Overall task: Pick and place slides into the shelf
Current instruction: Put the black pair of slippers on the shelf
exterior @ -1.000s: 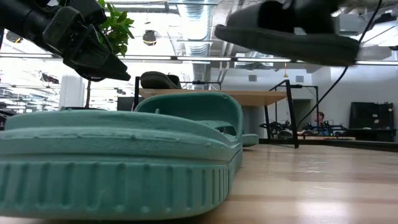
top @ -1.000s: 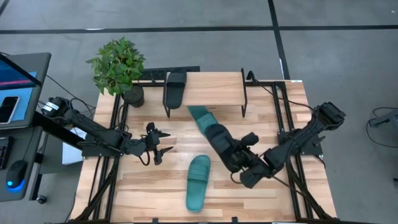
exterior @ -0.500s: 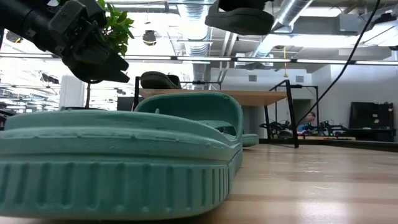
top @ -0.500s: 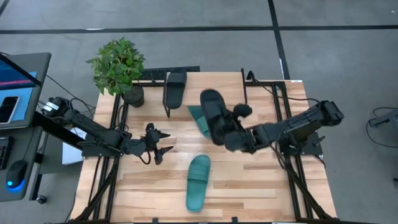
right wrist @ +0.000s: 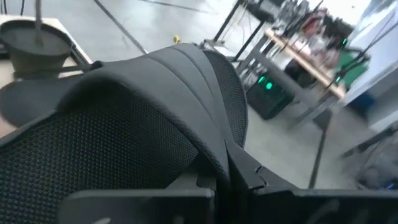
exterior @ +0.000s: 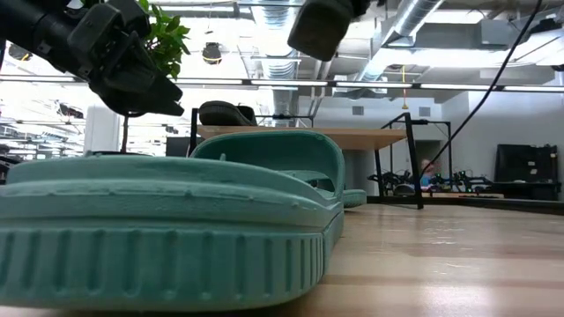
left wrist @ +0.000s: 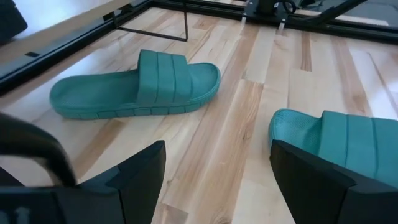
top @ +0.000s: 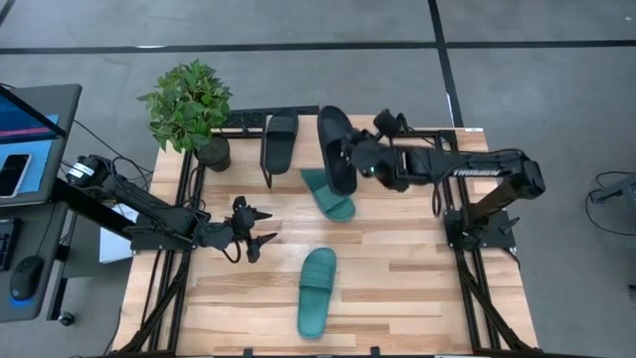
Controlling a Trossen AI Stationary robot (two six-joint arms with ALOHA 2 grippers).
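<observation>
My right gripper (top: 364, 161) is shut on a black slide (top: 335, 149) and holds it in the air over the shelf (top: 370, 141), a light plank on thin black legs. In the low view this slide (exterior: 321, 25) shows high up. A second black slide (top: 280, 139) lies on the shelf's left end. One teal slide (top: 329, 195) lies on the table at the shelf's near edge, and another (top: 317, 291) lies nearer. My left gripper (top: 260, 228) hovers open left of centre, with both teal slides (left wrist: 137, 84) (left wrist: 339, 134) ahead of it. My right gripper holds the black slide at its strap (right wrist: 155, 93), on the slide's right-hand side about mid-length, reaching in level from the table's right. The fingers lie across the slide. How they pinch it is hidden by the strap. The slide is lifted clear above the shelf.
A potted plant (top: 189, 104) stands at the table's far left corner, beside the shelf. Black frame rails (top: 169, 268) run along both table sides. Bare wood (top: 417, 278) lies near and right of the teal slides. A desk with a screen (top: 30, 119) stands off the left side.
My right gripper has carried the black slide up and from the table's near-right middle toward the far edge, to a spot over the shelf. The slide has turned from a diagonal lie to pointing far-to-near. The teal slide it hid by the shelf now shows.
</observation>
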